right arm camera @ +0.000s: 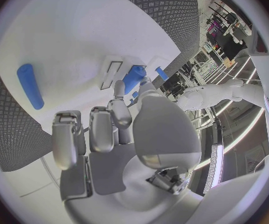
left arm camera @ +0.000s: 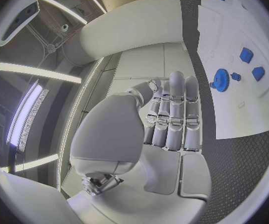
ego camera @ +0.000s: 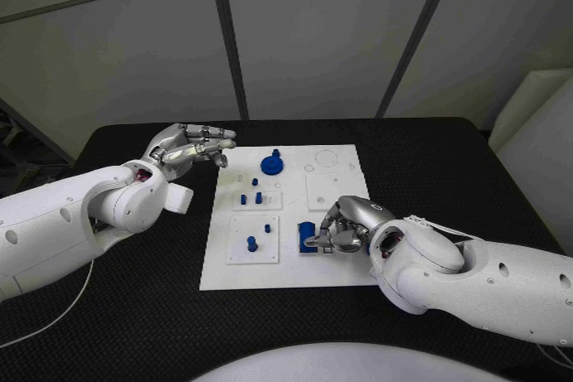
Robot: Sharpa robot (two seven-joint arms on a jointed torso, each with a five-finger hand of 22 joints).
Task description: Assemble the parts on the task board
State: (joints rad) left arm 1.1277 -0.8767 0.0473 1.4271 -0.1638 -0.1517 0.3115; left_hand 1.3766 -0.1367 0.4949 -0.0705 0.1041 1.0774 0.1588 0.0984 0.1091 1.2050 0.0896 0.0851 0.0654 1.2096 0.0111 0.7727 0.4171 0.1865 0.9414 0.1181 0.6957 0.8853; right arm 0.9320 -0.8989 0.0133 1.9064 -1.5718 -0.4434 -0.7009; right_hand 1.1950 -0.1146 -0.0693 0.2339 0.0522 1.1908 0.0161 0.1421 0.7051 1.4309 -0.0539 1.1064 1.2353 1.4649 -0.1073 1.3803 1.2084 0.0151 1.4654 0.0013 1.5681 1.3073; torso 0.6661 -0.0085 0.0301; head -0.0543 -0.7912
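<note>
Black table (ego camera: 143, 316) carries the task board (ego camera: 340, 270); right hand (ego camera: 340, 226) curls over a blue part (ego camera: 307, 235) at its near edge, grip unclear; left hand (ego camera: 191, 147) hovers empty beside its far-left corner, fingers loosely curled

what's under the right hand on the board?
The right hand sits low over the task board, near its front edge. A blue block shows at its fingers, but contact can't be told. Whatever lies beneath the palm is covered.

we see a black table (ego camera: 143, 266), its far edge near grey wall panels (ego camera: 322, 42) split by dark strips.
</note>
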